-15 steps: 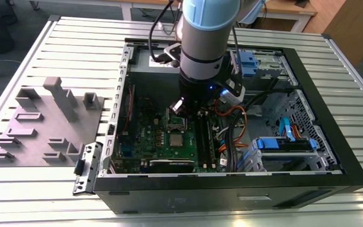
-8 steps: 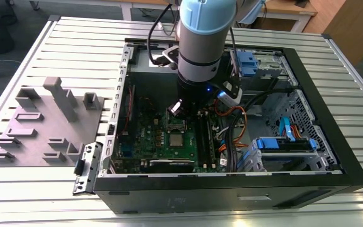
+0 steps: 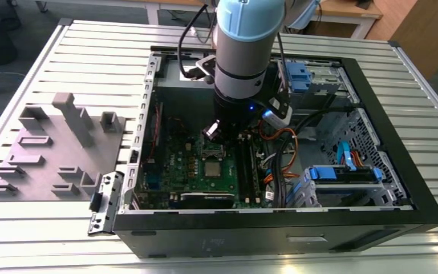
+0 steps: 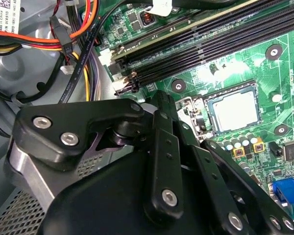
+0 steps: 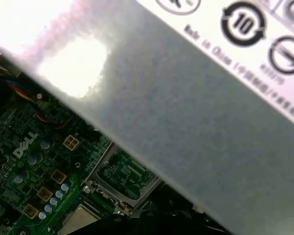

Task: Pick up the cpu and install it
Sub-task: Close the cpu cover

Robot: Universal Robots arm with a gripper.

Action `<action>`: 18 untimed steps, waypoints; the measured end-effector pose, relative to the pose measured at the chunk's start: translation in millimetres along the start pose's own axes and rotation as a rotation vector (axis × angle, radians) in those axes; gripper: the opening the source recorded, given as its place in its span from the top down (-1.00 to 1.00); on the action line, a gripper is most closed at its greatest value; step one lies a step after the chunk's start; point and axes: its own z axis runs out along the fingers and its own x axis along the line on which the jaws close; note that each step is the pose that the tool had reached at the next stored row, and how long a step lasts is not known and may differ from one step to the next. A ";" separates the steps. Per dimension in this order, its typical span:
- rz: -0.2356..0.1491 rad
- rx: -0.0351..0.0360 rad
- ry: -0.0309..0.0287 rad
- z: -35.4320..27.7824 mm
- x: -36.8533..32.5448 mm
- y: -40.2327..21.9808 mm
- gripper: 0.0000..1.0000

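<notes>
Gripper (image 4: 162,105) above green board (image 4: 264,73), cpu (image 4: 233,110) lying in socket (image 4: 211,117)

We see a silver table (image 3: 89,54) made of long metal strips. A big black computer case (image 3: 280,240) lies on it, open on top. Just beside the case, on the exterior view's left, lies a grey plate (image 3: 44,171) with blocks standing up.

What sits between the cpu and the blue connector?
In the second wrist view, small capacitors and two yellow-edged square parts lie between the cpu and the blue connector.
</notes>
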 end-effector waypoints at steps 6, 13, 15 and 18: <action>0.000 -0.0001 -0.0001 -7.5 -0.4 0.1 0.79; 0.000 0.0000 0.0000 -8.2 -0.5 0.2 0.79; 0.000 0.0000 0.0000 -8.0 -0.6 0.3 0.79; 0.000 0.0001 -0.0002 -6.9 -0.6 0.3 0.79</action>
